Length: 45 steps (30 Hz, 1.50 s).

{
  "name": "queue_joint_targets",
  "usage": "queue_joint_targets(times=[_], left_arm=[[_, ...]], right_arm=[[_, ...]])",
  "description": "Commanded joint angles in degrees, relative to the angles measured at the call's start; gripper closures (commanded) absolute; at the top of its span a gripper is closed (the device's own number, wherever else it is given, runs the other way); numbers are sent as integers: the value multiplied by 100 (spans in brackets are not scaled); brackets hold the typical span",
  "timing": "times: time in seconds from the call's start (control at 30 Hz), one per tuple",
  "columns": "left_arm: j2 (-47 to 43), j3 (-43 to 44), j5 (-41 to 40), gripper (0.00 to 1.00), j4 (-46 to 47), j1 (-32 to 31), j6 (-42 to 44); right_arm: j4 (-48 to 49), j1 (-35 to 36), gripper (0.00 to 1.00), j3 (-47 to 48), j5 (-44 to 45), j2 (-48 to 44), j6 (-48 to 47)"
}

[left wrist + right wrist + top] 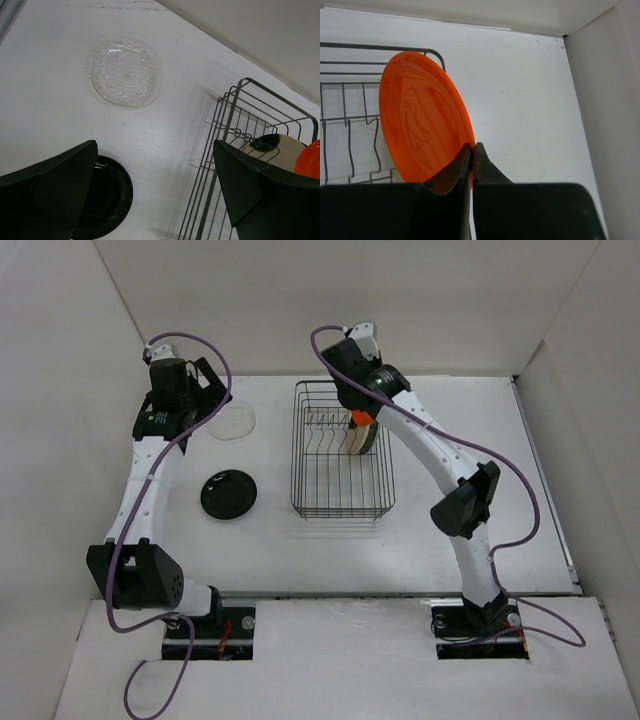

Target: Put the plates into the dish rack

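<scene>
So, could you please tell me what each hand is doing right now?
Left hand: open, holding nothing.
Right hand: closed on the orange plate.

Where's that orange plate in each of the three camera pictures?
Top external: orange plate is a small sliver at the dish rack's far end.
Left wrist: at the right edge, beyond the rack's wires.
Right wrist: centre-left, pinched by the right gripper.
Shared landmark: the rack's wire rim.
</scene>
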Motion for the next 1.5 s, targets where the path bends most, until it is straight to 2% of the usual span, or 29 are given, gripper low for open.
queue_joint_targets(times=[0.0, 0.93, 1.47], left_arm=[[-59, 196, -40, 0, 88, 43, 40], [-112, 196, 127, 0, 88, 43, 40], [-112, 196, 180, 0, 88, 43, -13]], right_arm=[[241, 13, 100, 176, 179, 173, -77], [601, 286, 100, 448, 1181, 1018, 29], [654, 339, 100, 448, 1015, 1141, 29]])
